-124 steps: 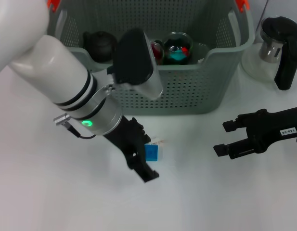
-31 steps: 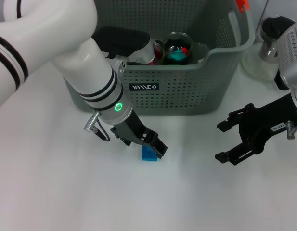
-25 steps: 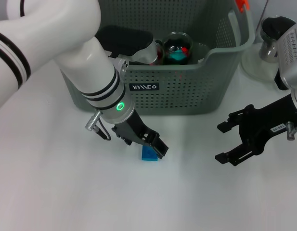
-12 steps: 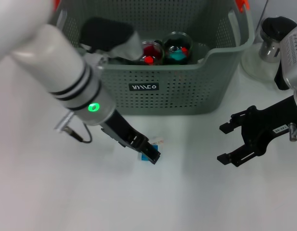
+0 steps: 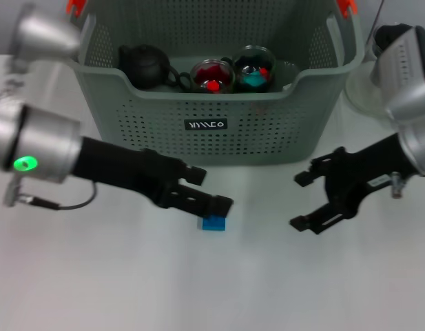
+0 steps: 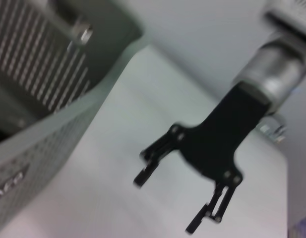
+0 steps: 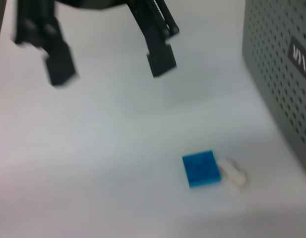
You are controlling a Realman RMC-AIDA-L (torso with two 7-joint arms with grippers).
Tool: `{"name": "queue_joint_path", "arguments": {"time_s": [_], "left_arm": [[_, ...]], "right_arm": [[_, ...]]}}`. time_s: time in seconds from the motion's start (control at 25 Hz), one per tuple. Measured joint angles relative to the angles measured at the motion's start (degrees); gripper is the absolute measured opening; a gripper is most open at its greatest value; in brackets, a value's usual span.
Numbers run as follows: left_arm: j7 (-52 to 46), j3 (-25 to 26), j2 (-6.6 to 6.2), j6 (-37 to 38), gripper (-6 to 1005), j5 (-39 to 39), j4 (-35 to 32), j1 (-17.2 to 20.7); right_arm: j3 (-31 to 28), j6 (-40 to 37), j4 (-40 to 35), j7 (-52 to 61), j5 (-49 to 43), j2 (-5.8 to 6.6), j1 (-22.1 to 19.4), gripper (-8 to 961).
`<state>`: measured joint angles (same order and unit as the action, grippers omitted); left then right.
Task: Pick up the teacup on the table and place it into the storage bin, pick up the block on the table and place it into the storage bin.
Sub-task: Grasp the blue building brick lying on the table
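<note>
The blue block [image 5: 213, 223] [image 7: 201, 168] lies flat on the white table in front of the storage bin [image 5: 267, 131]. My left gripper [image 5: 209, 189] [image 7: 110, 64] hovers open just behind the block, not touching it, one fingertip [image 5: 223, 203] well above it. My right gripper [image 5: 303, 200] [image 6: 165, 206] stands open over the table to the block's right, holding nothing. Inside the bin stand a teacup with red contents [image 5: 212, 76] and a second glass cup [image 5: 255, 67].
A black teapot [image 5: 143, 63] sits in the bin's left part. A small white scrap [image 7: 234, 174] lies beside the block. A dark-lidded kettle [image 5: 395, 48] on a white base stands at the right of the bin. The bin's front wall [image 7: 286, 74] is close behind the block.
My left gripper has come off the block, the arm now reaching in higher from the left. The block stays on the table. My right gripper drifted slightly left.
</note>
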<state>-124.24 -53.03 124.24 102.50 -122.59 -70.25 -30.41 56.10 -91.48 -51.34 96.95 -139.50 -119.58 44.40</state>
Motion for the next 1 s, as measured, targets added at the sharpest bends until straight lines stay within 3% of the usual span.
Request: {"name": "queue_joint_path", "arguments": {"time_s": [0.12,0.28,0.56,0.72,1.0], "left_arm": [[9.3,7.1,-0.25,3.7,951,2.0,3.4,0.9],[18.2,12.3,-0.7,8.5,951,3.4,6.2,1.6],[28.2,17.5,-1.11,13.1,951,4.3,7.8,2.7],[31.3,21.6,-1.72,15.5,951,4.4,8.0,3.2],[32.6,22.2,-1.81,15.6,951,4.5,8.0,3.8]], "right_arm": [[0.2,1.2,2.1,0.5,0.8,-0.65,1.7,915],[0.4,5.1,9.2,0.5,2.1,-0.7,5.5,915],[3.4,14.3,19.2,0.6,3.7,-1.06,11.5,916],[6.7,17.2,20.7,0.5,7.8,-1.15,12.3,915],[14.7,19.4,21.1,0.6,14.7,-1.31,12.1,912]]}}
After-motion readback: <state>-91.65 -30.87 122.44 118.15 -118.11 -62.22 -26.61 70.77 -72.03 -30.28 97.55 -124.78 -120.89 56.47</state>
